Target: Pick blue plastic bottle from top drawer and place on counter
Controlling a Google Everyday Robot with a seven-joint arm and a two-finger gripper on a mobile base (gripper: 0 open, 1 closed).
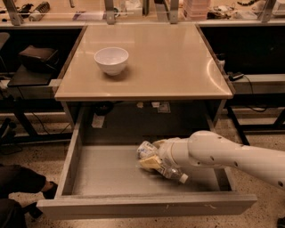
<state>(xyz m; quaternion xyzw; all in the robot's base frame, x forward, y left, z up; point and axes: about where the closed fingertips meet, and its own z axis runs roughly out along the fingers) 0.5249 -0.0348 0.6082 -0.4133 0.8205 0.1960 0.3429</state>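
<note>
The top drawer [107, 171] is pulled out below the counter [169, 62]. The blue plastic bottle [145, 149], clear and crinkled with a white cap [183, 179], lies on the drawer's grey floor right of centre. My white arm reaches in from the right. My gripper [155, 152] sits over the bottle's middle, with one tan finger on each side of it [150, 163], closing on it. The bottle rests on the drawer floor.
A round white bowl [111, 59] stands on the counter's left rear part. A cluttered bench with metal posts [109, 11] runs behind the counter. Dark shelves and cables flank the counter. A dark shape [20, 187] lies on the floor at left.
</note>
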